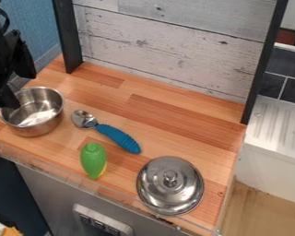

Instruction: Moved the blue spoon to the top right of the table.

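My pincer (23, 91) hangs open at ten o'clock; grasping comes first; I must go towards four, down onto the spoon (117, 138).

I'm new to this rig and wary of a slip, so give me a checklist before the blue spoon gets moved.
- Blue spoon uncovered: ok.
- Tool at the spoon: not ok, it is at the pot.
- Tool not touching the pot: cannot tell.
- Spoon apart from green object and lid: ok.
- Spoon at the top right of the table: not ok, it lies nearer the middle.
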`<control>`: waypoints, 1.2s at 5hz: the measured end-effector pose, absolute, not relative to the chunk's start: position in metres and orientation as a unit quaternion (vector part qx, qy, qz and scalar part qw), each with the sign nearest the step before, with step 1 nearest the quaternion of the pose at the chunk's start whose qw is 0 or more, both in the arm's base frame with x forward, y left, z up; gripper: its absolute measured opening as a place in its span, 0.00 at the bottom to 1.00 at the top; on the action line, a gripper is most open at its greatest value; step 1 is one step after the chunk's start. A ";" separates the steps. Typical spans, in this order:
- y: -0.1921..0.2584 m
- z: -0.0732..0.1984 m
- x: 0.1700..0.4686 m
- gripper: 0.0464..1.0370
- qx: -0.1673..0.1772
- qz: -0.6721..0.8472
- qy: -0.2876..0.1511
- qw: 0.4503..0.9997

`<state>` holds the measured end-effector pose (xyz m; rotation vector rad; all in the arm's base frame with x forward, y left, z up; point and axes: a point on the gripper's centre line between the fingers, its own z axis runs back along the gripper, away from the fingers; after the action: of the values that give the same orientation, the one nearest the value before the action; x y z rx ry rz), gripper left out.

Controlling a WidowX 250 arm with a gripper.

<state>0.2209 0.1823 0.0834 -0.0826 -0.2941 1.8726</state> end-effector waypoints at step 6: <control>0.080 0.041 0.272 0.96 0.008 0.703 -0.085 0.706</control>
<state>0.2722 0.0804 0.0410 0.0169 -0.1893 1.5630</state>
